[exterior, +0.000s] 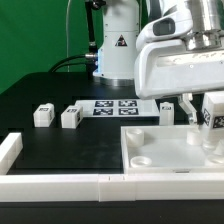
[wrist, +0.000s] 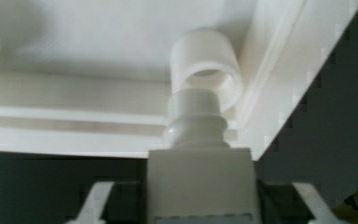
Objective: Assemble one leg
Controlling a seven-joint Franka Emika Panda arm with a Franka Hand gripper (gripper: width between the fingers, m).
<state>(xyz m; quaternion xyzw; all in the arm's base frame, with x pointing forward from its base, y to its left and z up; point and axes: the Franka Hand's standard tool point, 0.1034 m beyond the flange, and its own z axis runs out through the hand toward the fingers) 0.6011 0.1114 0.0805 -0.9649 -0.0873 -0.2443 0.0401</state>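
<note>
My gripper (exterior: 207, 112) hangs over the near right corner of the large white panel (exterior: 165, 150), shut on one leg (exterior: 212, 112), a small white block with a black-and-white tag. In the wrist view the leg (wrist: 202, 180) sits between my gripper's (wrist: 202, 208) two fingers (wrist: 101, 200). Its narrow peg end (wrist: 194, 118) meets the round corner socket (wrist: 208, 72) of the panel (wrist: 87, 60). Three more legs stand on the black table: two at the exterior view's left (exterior: 42, 115) (exterior: 70, 117) and one beside the gripper (exterior: 166, 110).
The marker board (exterior: 115, 107) lies flat behind the legs, in front of the arm's base (exterior: 117, 45). Long white bars run along the table's front edge (exterior: 60, 185) and the front left corner (exterior: 10, 150). A green screen stands behind.
</note>
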